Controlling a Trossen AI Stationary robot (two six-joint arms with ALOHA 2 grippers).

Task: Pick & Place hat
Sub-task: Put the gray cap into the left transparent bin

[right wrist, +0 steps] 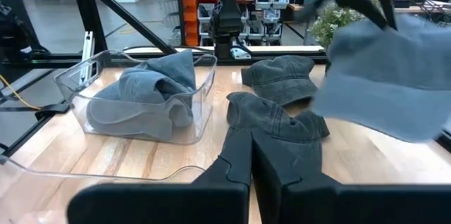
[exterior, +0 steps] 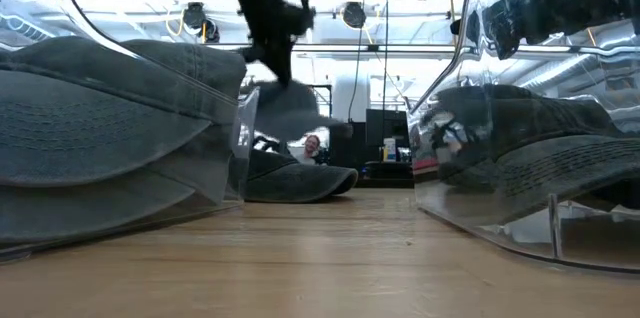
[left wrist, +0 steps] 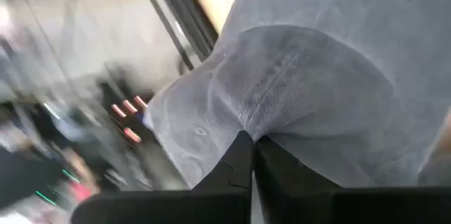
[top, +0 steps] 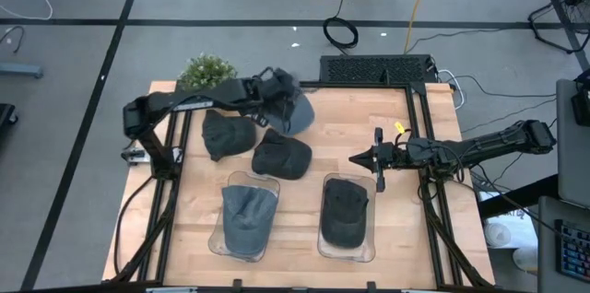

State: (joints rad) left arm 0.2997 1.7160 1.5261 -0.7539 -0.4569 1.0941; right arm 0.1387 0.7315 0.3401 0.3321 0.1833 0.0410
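1. High view: the left gripper [top: 277, 86] holds a grey-blue hat [top: 293, 109] above the table's [top: 387, 118] far edge, near a plant [top: 206, 71]; the right gripper [top: 355, 158] waits mid-table.
2. Low view: the hat [exterior: 285, 108] hangs in the air.
3. Left wrist view: the fingers [left wrist: 236, 164] pinch the hat's fabric.
4. Right wrist view: the fingers [right wrist: 236, 160] are pressed together, holding nothing.
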